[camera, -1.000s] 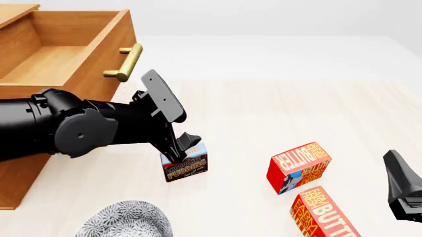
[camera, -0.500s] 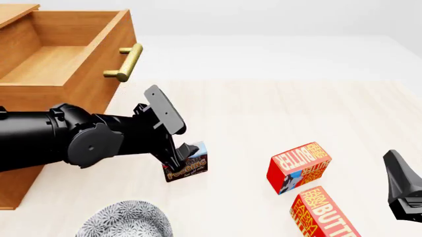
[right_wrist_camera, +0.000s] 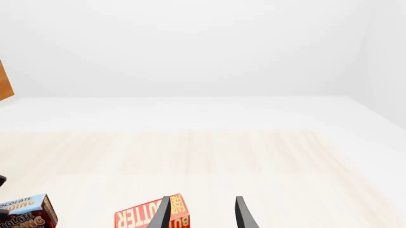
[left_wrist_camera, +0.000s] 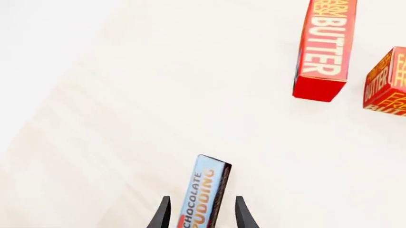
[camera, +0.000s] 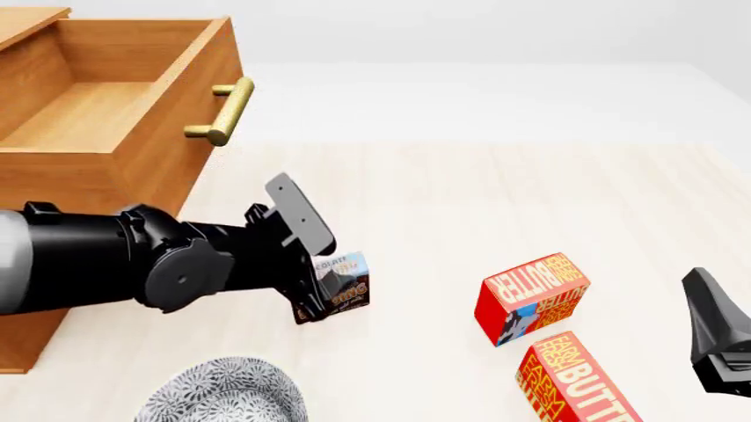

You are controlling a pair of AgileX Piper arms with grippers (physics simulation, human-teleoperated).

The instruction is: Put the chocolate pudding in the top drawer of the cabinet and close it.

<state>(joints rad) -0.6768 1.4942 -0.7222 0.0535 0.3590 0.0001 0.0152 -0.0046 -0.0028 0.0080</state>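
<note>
Pale wood-plank worktop (camera: 470, 202), with plain white walls behind it. The cabinet (camera: 35, 290) sits at the left, top drawer (camera: 105, 97) pulled open, bare wood inside.

The pudding (camera: 340, 286) stands on the worktop right of the cabinet, between the left claw (left_wrist_camera: 201, 213) fingers. In the left wrist view its long axis runs along the fingers, thin edge up, pointing out past the tips. The claw looks open around it, and I can't say it's actually touching.

Two butter boxes (camera: 530, 299) lie further right, with a patterned plate (camera: 223, 391) at the near edge. The right claw (right_wrist_camera: 201, 213) hangs open and empty to the right of the butter boxes.
</note>
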